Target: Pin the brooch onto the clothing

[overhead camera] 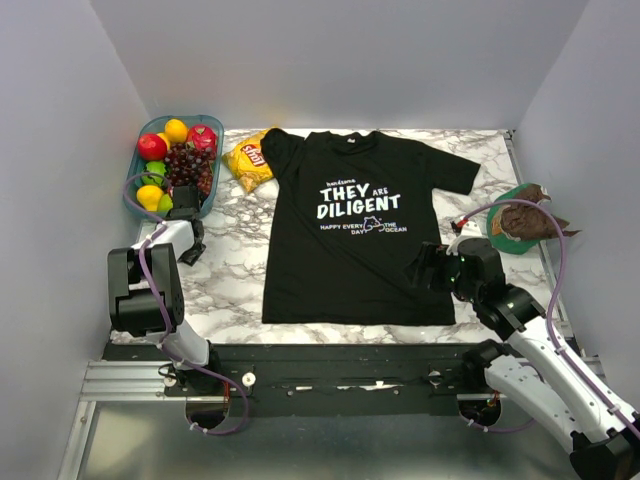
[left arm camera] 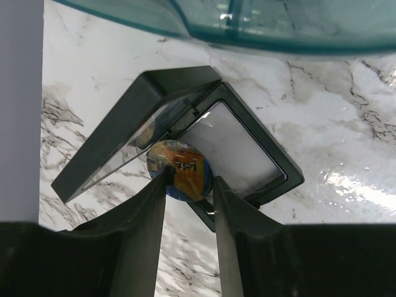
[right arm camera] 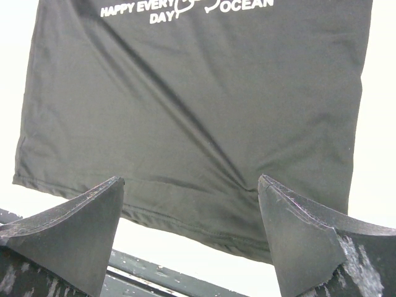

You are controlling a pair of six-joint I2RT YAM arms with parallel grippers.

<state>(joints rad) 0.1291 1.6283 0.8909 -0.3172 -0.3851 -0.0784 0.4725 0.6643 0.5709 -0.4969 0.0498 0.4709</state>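
Note:
The black T-shirt (overhead camera: pixel 358 225) with white print lies flat in the middle of the marble table; its lower part fills the right wrist view (right arm camera: pixel 198 105). The small round brownish-orange brooch (left arm camera: pixel 180 170) sits between the fingertips of my left gripper (left arm camera: pixel 189 184), which is closing on it just above an open black case (left arm camera: pixel 244 145). In the top view my left gripper (overhead camera: pixel 188 238) is at the left, next to the fruit bowl. My right gripper (right arm camera: pixel 190 195) is open and empty over the shirt's lower right hem, also seen in the top view (overhead camera: pixel 425 268).
A blue bowl (overhead camera: pixel 135 190) of fruit stands at the back left, its rim showing in the left wrist view (left arm camera: pixel 260 37). A yellow snack bag (overhead camera: pixel 249 161) lies by the shirt's left sleeve. A green plate (overhead camera: pixel 497 228) with a brown thing on it sits at the right.

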